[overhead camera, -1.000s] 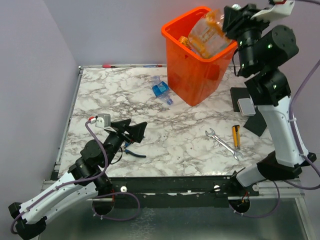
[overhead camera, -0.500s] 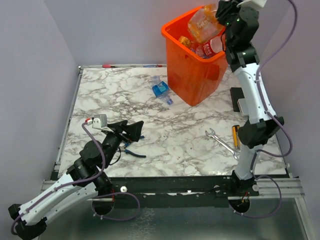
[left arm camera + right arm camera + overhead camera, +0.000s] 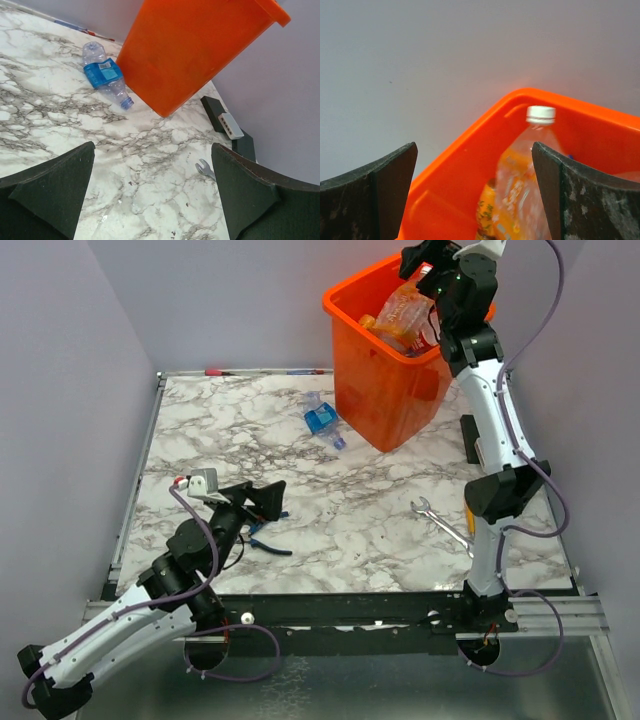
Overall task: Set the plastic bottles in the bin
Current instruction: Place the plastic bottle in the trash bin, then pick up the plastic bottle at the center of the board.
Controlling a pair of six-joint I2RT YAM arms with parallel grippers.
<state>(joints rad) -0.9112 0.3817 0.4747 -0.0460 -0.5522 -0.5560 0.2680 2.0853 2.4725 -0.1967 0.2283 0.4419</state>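
Plastic bottles [image 3: 400, 320] are heaping up in the orange bin [image 3: 380, 390] as I am working this marble table [image 3: 350, 485] from its near edge. Farthest from the bin, on its near-left side, blue-handled pliers [image 3: 268, 543] are lying flat. My left gripper [image 3: 268, 502] is hovering just bin-ward of them, jaws spread wide with nothing between them. To the bin's near right, a steel wrench [image 3: 440, 522] is lying untouched. Just beside the bin's near-left foot, one blue-labelled bottle [image 3: 106, 75] is waiting on its side.

Above the bin's far rim, my right gripper [image 3: 425, 262] is hanging with its fingers [image 3: 385, 185] fully parted. An orange-labelled bottle [image 3: 527, 170] with a white cap is sitting below them inside the bin, apparently free of both pads.

To finish this drop cleanly, I am judging that the jaws want to be wide throughout the lift. The wrist should rise straight up and clear the rim before swinging away, so no finger drags the bottle back out or nudges the bin.
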